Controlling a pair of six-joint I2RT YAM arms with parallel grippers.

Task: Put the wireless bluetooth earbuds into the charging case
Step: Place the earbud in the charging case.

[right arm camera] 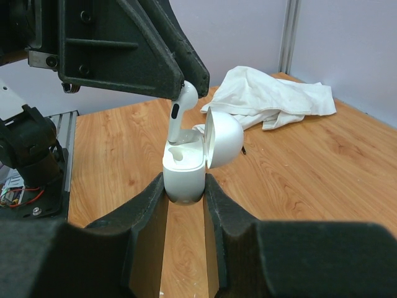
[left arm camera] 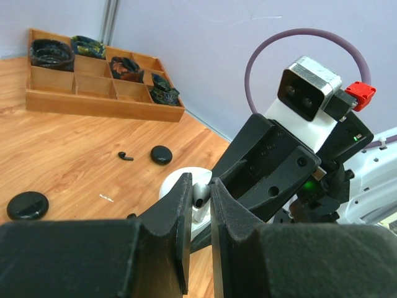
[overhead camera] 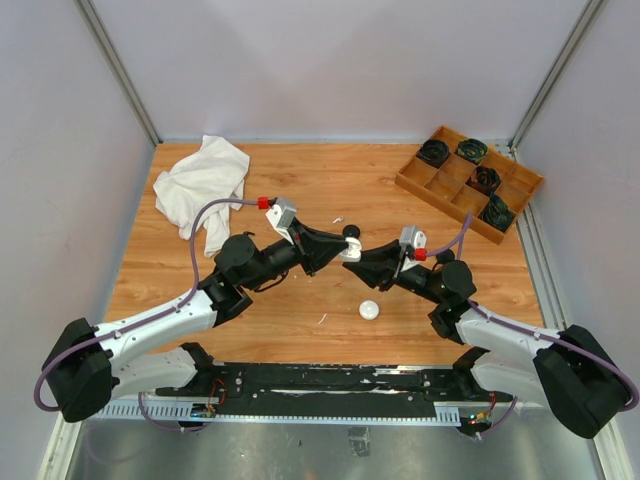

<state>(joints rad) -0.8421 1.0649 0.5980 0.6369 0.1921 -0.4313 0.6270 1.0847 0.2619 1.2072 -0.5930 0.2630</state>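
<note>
Above the surface's [overhead camera: 330, 190] middle, the right hand [right arm camera: 184, 186] clamped the open white case [right arm camera: 184, 177]; the left hand [left arm camera: 200, 192] pinched a white earbud [right arm camera: 178, 115], stem down at the case's opening.

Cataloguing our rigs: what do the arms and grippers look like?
The left arm and right arm match: black bases and joints, white lower links. The left gripper and right gripper each have two black, matte, tapering fingers. A purple cable loops along each arm to a red plug beside a silver two-lens camera on a white mount.
</note>
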